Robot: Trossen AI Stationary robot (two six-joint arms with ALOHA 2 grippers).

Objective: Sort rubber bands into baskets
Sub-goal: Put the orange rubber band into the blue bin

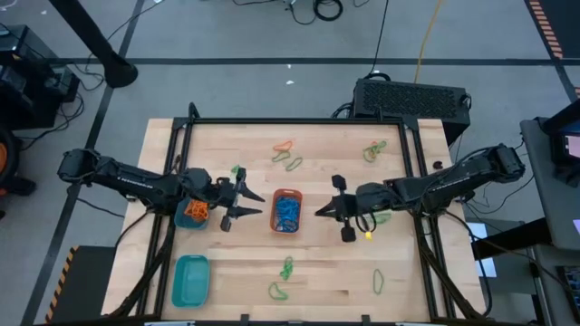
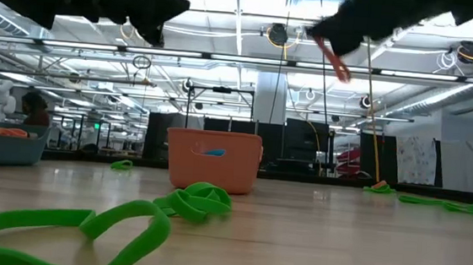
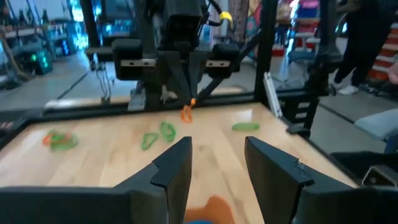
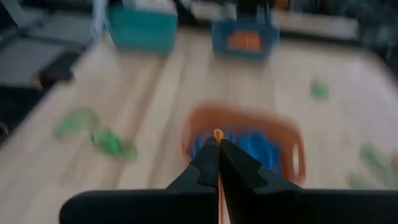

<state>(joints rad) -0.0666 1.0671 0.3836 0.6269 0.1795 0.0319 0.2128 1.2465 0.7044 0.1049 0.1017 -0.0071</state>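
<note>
My right gripper (image 1: 318,214) hangs just right of the orange basket (image 1: 286,192) at the table's middle, shut on an orange rubber band (image 2: 337,62). Blue bands lie in that basket. My left gripper (image 1: 243,201) stands open and empty left of the orange basket, level above the table. Beside it, a small blue basket (image 1: 193,224) holds orange bands. A teal basket (image 1: 190,281) sits at the near left. Loose green bands (image 1: 288,161) and one orange band (image 1: 284,145) lie flat on the wood. My right gripper pinches the orange band between its two fingertips, at the band's upper end (image 4: 217,134). The fingers slant downward from the table's right side. The band (image 3: 186,113) hangs slack below the tips, clear of the table.
More green bands lie at the far right (image 1: 373,150) and along the near side (image 1: 286,267). A black frame (image 1: 299,120) borders the table's far edge.
</note>
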